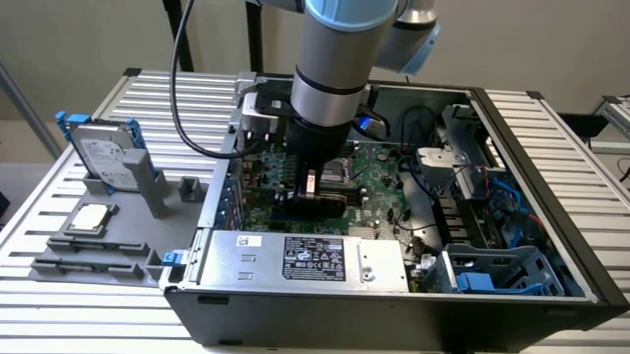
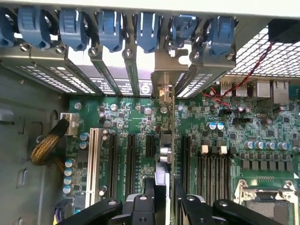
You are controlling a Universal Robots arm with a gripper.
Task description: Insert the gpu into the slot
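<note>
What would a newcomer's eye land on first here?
The thick grey arm reaches down into the open PC case, pincer low over the green motherboard. In the wrist view the gpu stands edge-on among the long slots, pincer astride it. The silver power supply lies along the case's near wall.

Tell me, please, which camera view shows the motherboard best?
The wrist view: the motherboard faces the camera, its long slots plain beyond the claw. In the exterior view the arm covers the middle of the motherboard, and its slots are hard to make out.
</note>
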